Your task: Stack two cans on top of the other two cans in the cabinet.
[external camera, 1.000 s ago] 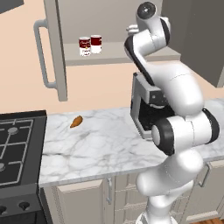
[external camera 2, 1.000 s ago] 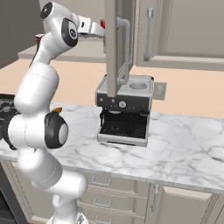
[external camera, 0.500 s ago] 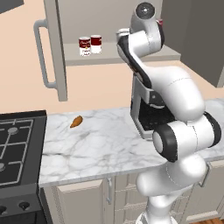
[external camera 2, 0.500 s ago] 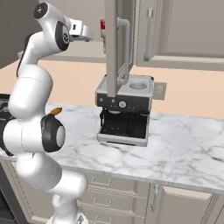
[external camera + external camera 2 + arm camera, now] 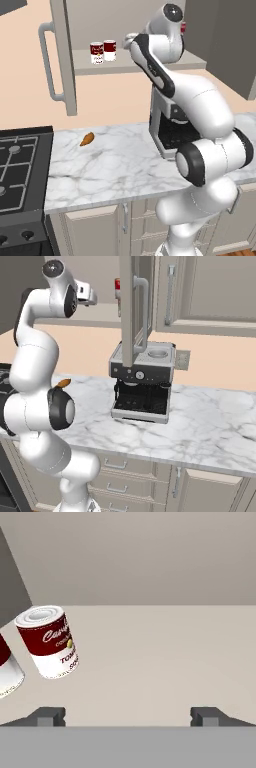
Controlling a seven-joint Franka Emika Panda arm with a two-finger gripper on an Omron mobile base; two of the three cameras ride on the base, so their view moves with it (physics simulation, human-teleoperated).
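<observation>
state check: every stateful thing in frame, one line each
gripper: jaws open, empty, aimed into the cabinet
two cans: upright, side by side on the shelf, not stacked
cabinet: door open
orange item: lying on the marble counter
coffee machine: upright on the counter, below the cabinet
stove: no flame visible, nothing on the burners

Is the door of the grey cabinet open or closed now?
Open. The cabinet door stands swung out to the side, and the shelf inside shows two red-and-white cans.
</observation>
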